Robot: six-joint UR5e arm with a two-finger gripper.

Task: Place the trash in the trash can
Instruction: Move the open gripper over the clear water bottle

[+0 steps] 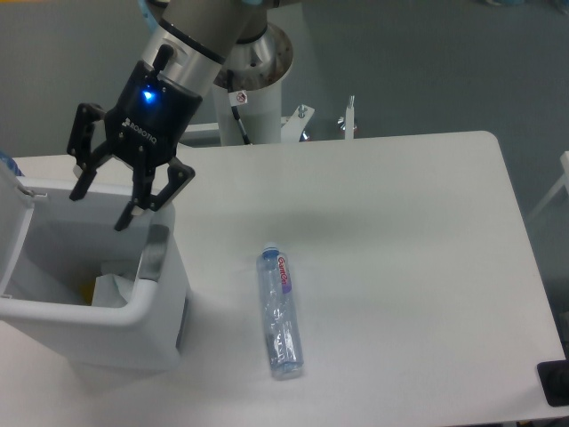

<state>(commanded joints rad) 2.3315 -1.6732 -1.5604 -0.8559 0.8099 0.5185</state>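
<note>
The clear plastic water bottle [279,311] with a blue cap and red-lettered label lies flat on the white table [400,231], right of the trash can. The white boxy trash can [89,294] stands at the left with its lid [13,222] swung open and a grey patch [154,253] at its rim. The small white paper packet [111,289] lies inside the can. My gripper [100,202] hangs over the can's opening with its fingers spread apart and nothing between them.
The robot's white base column [258,89] stands behind the table's far edge, with small metal fittings [347,120] beside it. A yellow scrap [89,289] shows inside the can. A dark object [556,382] sits at the table's right front corner.
</note>
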